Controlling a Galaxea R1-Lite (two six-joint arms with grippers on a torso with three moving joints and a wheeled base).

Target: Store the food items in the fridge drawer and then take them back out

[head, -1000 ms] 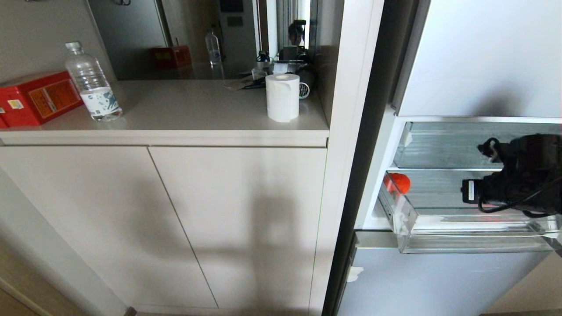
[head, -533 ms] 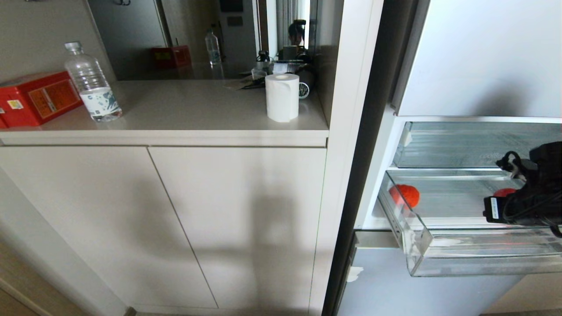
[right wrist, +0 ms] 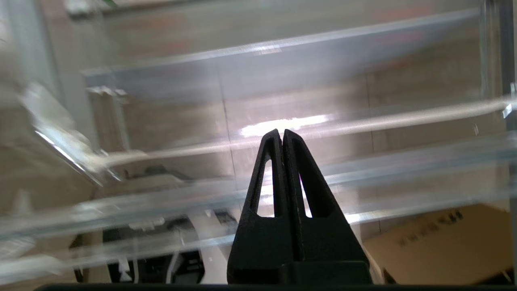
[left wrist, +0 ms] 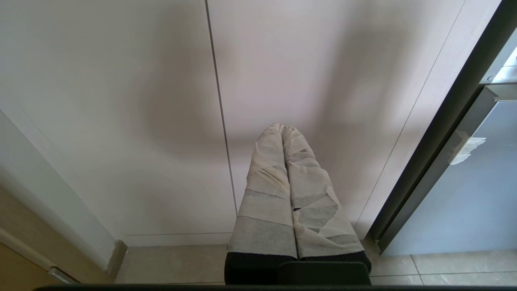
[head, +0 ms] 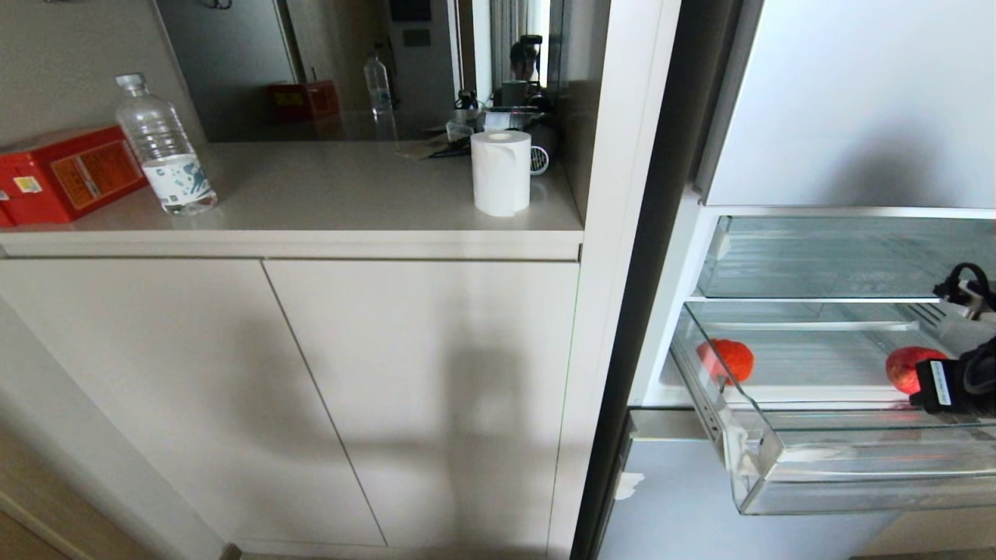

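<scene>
1. In the fridge drawer (head: 856,459), pulled well out of the fridge, lay two food items: one (head: 727,359) near its left wall and one (head: 909,369) toward the right.
2. Judging by that, storing looked done; taking both pieces back out remained.
3. The right gripper (right wrist: 281,135) was over the drawer's right end with its jaws closed on nothing.
4. The left gripper (left wrist: 282,130), jaws pressed together and empty, was parked before the cabinet doors (left wrist: 121,101).
5. Only the head view showed the fruit; only the wrist views showed the fingertips clearly.
</scene>
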